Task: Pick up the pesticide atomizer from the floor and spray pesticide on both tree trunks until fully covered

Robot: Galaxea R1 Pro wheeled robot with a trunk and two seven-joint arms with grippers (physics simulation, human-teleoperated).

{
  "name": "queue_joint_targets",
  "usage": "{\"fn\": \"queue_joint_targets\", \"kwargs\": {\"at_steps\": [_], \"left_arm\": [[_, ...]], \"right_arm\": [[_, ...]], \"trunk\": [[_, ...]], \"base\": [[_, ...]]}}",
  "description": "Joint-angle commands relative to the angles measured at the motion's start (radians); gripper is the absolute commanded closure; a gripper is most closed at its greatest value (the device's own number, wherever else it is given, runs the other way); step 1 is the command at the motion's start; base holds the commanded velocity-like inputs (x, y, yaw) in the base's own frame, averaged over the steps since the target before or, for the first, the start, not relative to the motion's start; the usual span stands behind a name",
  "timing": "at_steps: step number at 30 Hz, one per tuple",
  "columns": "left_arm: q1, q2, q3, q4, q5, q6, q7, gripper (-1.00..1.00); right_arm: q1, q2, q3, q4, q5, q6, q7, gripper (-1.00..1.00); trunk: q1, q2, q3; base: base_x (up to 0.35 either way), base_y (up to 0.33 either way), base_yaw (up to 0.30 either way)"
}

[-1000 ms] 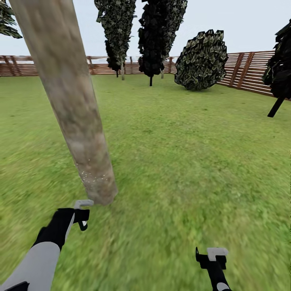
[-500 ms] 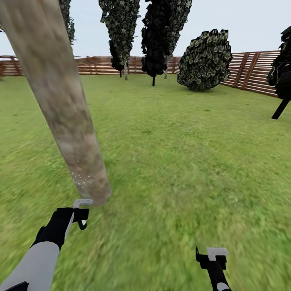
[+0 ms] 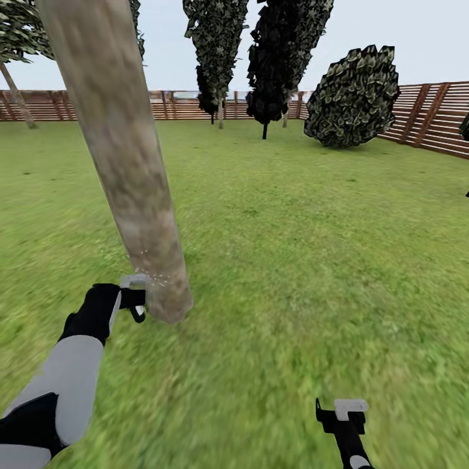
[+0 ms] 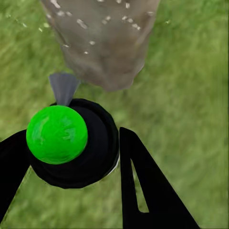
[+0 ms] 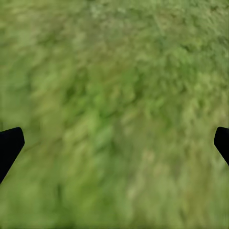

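Observation:
The pesticide atomizer (image 4: 71,143), a black body with a green ball on top and a grey nozzle (image 4: 63,88), sits between the black fingers (image 4: 143,191) of my left gripper (image 4: 71,143), which is shut on it. Its nozzle points at the foot of a thick mottled grey-brown tree trunk (image 4: 102,43) flecked with white droplets. In the head view my left gripper (image 3: 135,301) is right beside the base of that trunk (image 3: 130,169), where white specks show. My right gripper (image 3: 344,417) hangs open low over the grass floor (image 5: 114,114), holding nothing.
Green lawn (image 3: 312,247) stretches ahead to a brown slat fence (image 3: 430,114). Dark columnar trees (image 3: 286,52) and a round dark bush (image 3: 355,98) stand at the back. A thin leaning trunk with leaves (image 3: 14,88) shows at the far left.
The camera has shifted, moving the whole scene. My left arm has risen and reached forward, bringing the gripper from below the trunk's foot to right against it. The right gripper holds its place.

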Motion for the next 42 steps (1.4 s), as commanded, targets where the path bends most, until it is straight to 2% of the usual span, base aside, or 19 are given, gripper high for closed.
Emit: {"fn": "queue_joint_targets", "kwargs": {"at_steps": [1, 2, 3, 4, 7, 8, 9, 10, 12, 13, 16, 18, 25, 42], "left_arm": [[-0.007, 0.009, 0.003, -0.003, -0.009, 0.006, -0.011, 1.00], [-0.012, 0.034, 0.003, 0.000, -0.009, 0.008, -0.012, 1.00], [-0.016, 0.076, 0.001, 0.007, -0.007, 0.012, -0.017, 1.00], [-0.017, 0.095, -0.001, 0.011, -0.007, 0.019, -0.026, 1.00], [-0.019, 0.094, -0.051, 0.015, -0.005, 0.046, -0.044, 1.00], [-0.023, 0.087, -0.093, 0.015, -0.003, 0.074, -0.053, 1.00], [-0.036, 0.069, -0.140, 0.016, 0.000, 0.120, -0.067, 1.00], [-0.047, 0.055, -0.161, 0.016, 0.000, 0.150, -0.074, 1.00], [-0.053, 0.052, -0.170, 0.016, 0.002, 0.165, -0.079, 1.00], [-0.054, 0.057, -0.168, 0.016, 0.002, 0.168, -0.085, 1.00], [-0.053, 0.139, -0.163, 0.017, 0.001, 0.172, -0.159, 1.00], [-0.047, 0.158, -0.167, 0.009, -0.001, 0.171, -0.198, 1.00], [-0.053, 0.138, -0.173, 0.001, -0.002, 0.169, -0.207, 1.00], [-0.049, 0.138, -0.170, 0.002, -0.002, 0.167, -0.207, 1.00]], "right_arm": [[-0.001, 0.000, -0.008, 0.001, 0.011, -0.003, -0.002, -1.00], [-0.001, 0.000, -0.008, 0.001, 0.011, -0.003, -0.002, -1.00], [-0.001, 0.000, -0.008, 0.001, 0.011, -0.003, -0.002, -1.00], [-0.001, 0.000, -0.008, 0.001, 0.011, -0.003, -0.002, -1.00], [-0.001, -0.001, -0.008, 0.001, 0.011, -0.003, -0.002, -1.00], [-0.001, 0.000, -0.008, 0.001, 0.011, -0.003, -0.002, -1.00], [-0.001, -0.001, -0.008, 0.001, 0.011, -0.003, -0.002, -1.00], [-0.001, -0.001, -0.008, 0.001, 0.011, -0.003, -0.002, -1.00], [-0.001, -0.001, -0.008, 0.001, 0.011, -0.003, -0.002, -1.00], [-0.001, -0.001, -0.008, 0.001, 0.011, -0.003, -0.002, -1.00], [-0.001, 0.000, -0.008, 0.001, 0.011, -0.003, -0.002, -1.00], [-0.001, 0.000, -0.008, 0.001, 0.011, -0.003, -0.002, -1.00], [-0.001, 0.000, -0.008, 0.000, 0.011, -0.003, -0.002, -1.00], [-0.001, 0.000, -0.008, 0.000, 0.010, -0.003, -0.002, -1.00]], "trunk": [[0.000, 0.000, -0.001], [0.000, 0.000, -0.001], [0.000, 0.000, -0.001], [0.000, 0.000, -0.001], [0.000, 0.000, -0.001], [0.000, 0.000, -0.001], [0.000, 0.000, -0.001], [0.000, 0.000, -0.001], [0.000, 0.000, -0.001], [0.000, 0.000, -0.001], [0.000, 0.000, -0.001], [0.000, 0.000, -0.001], [0.000, 0.000, -0.001], [0.000, 0.000, -0.001]], "base": [[0.000, 0.000, 0.001], [0.000, 0.000, 0.000], [0.000, 0.000, 0.000], [0.000, 0.000, 0.000], [0.000, 0.000, 0.000], [0.000, 0.000, 0.000], [0.000, 0.000, 0.000], [0.000, 0.000, 0.000], [0.000, 0.000, 0.000], [0.000, 0.000, 0.000], [0.000, 0.000, 0.000], [0.000, 0.000, 0.059], [0.129, -0.088, 0.138], [0.039, -0.259, 0.001]]}}
